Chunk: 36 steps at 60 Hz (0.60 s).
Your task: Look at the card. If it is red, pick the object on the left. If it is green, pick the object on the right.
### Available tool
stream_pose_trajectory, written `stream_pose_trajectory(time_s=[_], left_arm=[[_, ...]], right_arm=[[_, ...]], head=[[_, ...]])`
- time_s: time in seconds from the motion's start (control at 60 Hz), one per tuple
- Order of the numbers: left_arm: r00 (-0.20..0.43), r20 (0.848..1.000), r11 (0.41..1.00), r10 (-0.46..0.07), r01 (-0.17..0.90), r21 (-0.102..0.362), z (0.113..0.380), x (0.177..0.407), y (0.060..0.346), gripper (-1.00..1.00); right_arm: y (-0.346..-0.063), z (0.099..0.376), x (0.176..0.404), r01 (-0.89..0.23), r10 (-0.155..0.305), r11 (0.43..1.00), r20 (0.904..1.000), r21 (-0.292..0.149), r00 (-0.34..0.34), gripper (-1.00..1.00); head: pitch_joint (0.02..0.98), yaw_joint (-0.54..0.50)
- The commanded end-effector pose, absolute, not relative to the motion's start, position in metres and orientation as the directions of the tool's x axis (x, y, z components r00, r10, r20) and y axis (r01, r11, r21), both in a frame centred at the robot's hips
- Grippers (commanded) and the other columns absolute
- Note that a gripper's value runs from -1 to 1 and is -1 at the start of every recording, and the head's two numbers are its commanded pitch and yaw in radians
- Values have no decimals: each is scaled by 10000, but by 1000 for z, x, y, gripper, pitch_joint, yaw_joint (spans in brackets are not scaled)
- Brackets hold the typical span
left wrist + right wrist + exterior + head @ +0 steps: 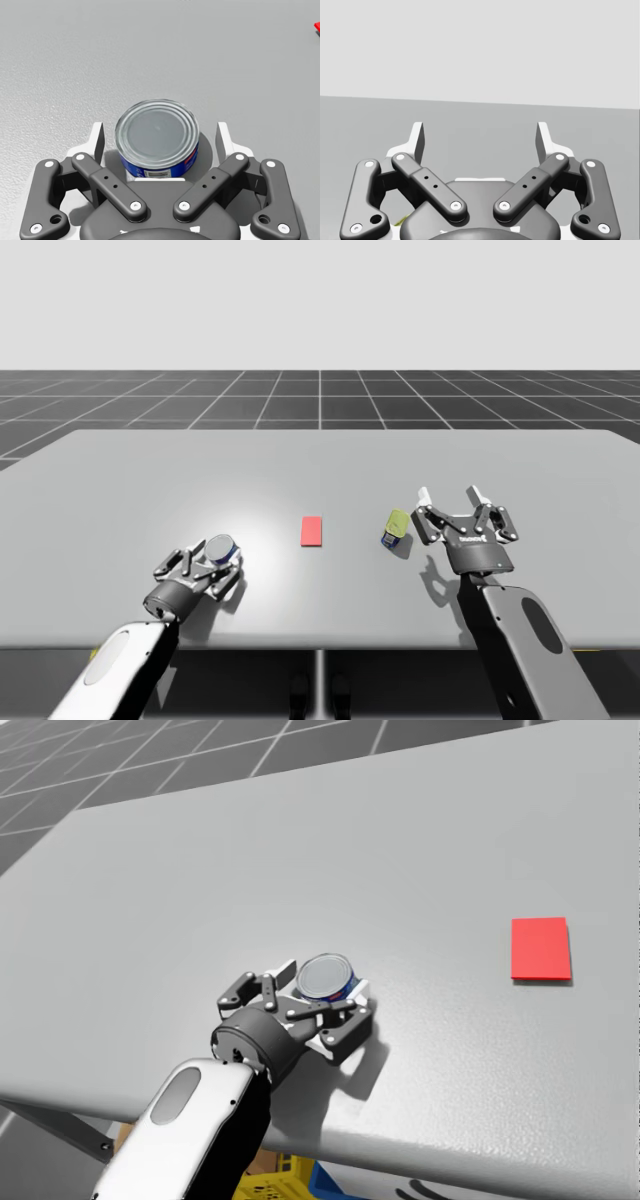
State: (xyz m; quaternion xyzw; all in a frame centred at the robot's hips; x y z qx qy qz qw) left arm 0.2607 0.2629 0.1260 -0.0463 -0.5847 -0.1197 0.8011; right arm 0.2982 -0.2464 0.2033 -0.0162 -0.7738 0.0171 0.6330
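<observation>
One red card (312,531) lies at the middle of the grey table (120,490), between two objects. On the left stands one blue can (157,137) with a silver lid, upright between the spread fingers (97,142) of the left gripper (325,982), which is released: a gap shows on either side of the can. To the right of the card sits one small yellow-green and blue object (394,529), just left of the right gripper (450,495), also released and holding nothing.
</observation>
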Motion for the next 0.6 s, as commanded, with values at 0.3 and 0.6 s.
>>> stream_pose_trajectory(time_s=[0.3,0.6], left_arm=[[3227,9387,9703,-1214,2380,437,114,272,262,853],[3157,9388,9668,-1375,2490,579,113,268,260,1000]], right_arm=[[-248,204,298,57,457,9989,9777,-455,-2049,-1000],[-248,205,297,78,458,9989,9774,-452,-2064,-1000]], head=[[838,405],[721,420]])
